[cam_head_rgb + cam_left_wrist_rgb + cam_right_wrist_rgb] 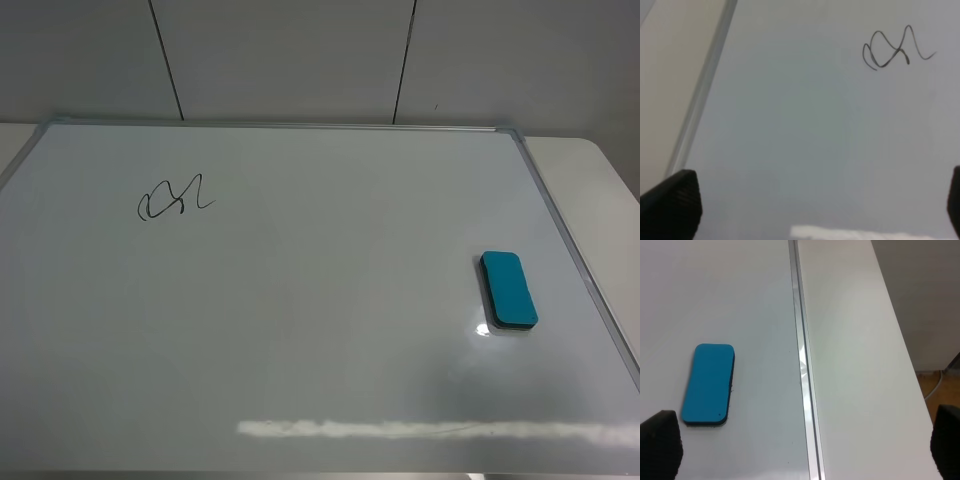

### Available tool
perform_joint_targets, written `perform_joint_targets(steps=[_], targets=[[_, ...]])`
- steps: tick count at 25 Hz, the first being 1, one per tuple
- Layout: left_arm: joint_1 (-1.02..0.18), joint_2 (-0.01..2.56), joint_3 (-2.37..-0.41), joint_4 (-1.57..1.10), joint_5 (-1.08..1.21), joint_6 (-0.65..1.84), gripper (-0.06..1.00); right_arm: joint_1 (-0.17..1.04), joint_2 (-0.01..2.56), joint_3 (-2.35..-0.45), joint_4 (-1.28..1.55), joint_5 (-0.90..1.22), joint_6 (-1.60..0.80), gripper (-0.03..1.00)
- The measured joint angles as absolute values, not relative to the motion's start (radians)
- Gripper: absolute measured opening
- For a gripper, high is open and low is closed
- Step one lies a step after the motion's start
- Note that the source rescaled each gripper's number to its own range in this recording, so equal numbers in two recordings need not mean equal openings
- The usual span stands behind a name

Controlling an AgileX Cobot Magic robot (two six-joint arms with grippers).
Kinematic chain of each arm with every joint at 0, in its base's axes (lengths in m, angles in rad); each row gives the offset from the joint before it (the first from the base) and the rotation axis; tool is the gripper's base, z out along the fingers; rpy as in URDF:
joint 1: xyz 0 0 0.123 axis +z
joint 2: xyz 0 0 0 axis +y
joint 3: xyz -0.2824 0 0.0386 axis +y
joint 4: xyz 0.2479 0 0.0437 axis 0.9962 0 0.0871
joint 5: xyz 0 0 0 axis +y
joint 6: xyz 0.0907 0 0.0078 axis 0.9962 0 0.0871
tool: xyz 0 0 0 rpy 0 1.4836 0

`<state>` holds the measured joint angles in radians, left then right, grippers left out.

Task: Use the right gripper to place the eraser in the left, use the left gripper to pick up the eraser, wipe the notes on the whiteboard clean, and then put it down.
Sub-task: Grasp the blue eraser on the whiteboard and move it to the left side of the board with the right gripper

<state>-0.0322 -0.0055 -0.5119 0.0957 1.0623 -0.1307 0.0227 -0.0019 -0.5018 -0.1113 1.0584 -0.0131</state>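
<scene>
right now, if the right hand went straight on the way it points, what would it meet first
Likely the whiteboard's frame, not the eraser, which lies off to one side of the open right hand; depth is unclear.

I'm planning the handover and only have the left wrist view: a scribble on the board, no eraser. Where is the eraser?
Observer: The eraser lies flat on the whiteboard, near its right edge in the high view and far across from the scribble.
Operator: Is the right gripper on it?
Observer: No. In the right wrist view the right gripper is open and holds nothing. The eraser lies ahead of it, apart from both fingertips.
Operator: Which face is up?
Observer: The blue side is up, and the dark pad faces the board.
</scene>
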Motion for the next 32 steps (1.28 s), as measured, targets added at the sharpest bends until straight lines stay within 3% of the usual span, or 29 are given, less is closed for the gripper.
perform_joint_targets(steps=[25,32], targets=[[-0.032,-0.006,-0.512,0.096,1.062,-0.131,1.00,0.023,0.016,-0.525,-0.025,1.058,-0.016,1.00],[-0.032,-0.006,-0.512,0.096,1.062,-0.131,1.00,0.023,0.357,-0.773,0.077,1.088,-0.050,1.00]])
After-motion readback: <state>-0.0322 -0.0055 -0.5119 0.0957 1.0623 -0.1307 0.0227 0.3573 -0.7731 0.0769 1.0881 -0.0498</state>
